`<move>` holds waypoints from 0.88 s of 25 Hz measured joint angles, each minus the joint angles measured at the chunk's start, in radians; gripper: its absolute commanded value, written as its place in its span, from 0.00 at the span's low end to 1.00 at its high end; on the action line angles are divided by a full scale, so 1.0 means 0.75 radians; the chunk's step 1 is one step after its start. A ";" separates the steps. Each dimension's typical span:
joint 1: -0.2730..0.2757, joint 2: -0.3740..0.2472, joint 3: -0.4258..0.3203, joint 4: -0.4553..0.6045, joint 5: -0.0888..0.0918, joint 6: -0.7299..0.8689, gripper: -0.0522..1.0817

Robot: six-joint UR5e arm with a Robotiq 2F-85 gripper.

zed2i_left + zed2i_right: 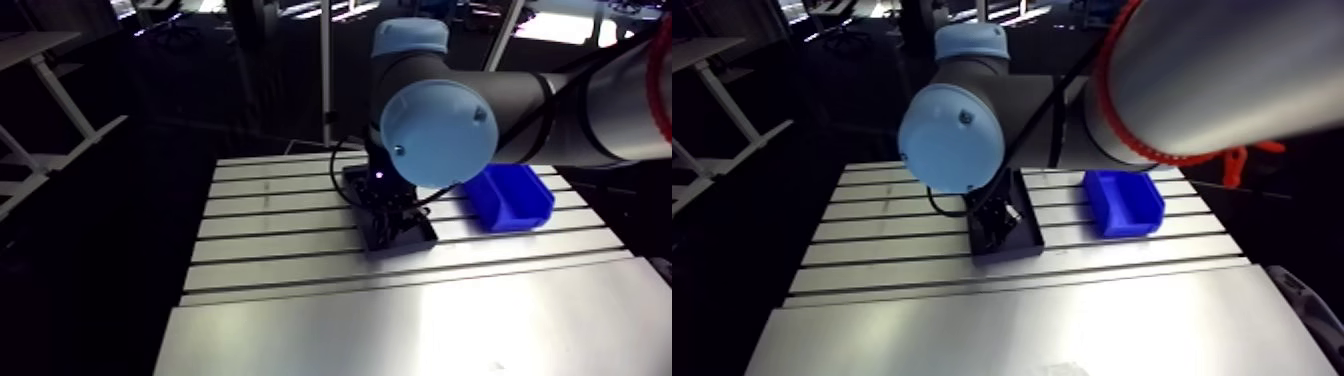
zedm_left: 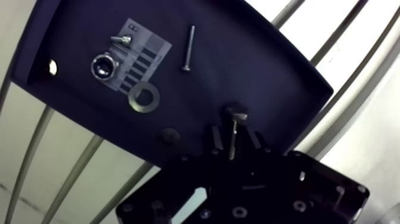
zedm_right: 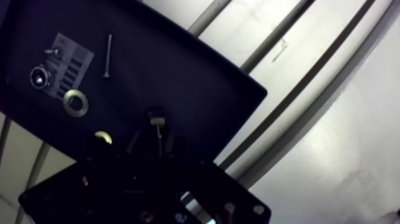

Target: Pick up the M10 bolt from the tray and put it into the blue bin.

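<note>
Pincer [image 2: 234, 140]: spread a little, low over the tray [image 2: 268, 71], one finger on each side of the M10 bolt [image 2: 236, 111], so we can squeeze it next.
M10 bolt: lies flat on the tray, right between the fingers, not pinched yet.
Tray: dark, holds other small bits farther ahead.
Blue bin [image 1: 510, 197]: beside the tray, waiting for our bolt.

One black tray [image 2: 286, 77] and one blue bin [image 1: 510, 197] (right of centre in the arm view). Three bolts: long bolt [image 2: 188, 49], short bolt [image 2: 121, 40], dark-headed bolt [image 2: 234, 128]. Two washers [image 2: 143, 96], one nut [image 2: 104, 66], one label card [image 2: 149, 50].
</note>
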 measured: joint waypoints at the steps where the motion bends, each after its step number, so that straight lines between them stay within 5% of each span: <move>1: 0.000 0.000 0.000 0.000 0.000 0.000 0.65; 22: -0.003 0.007 0.001 0.000 -0.002 -0.021 0.80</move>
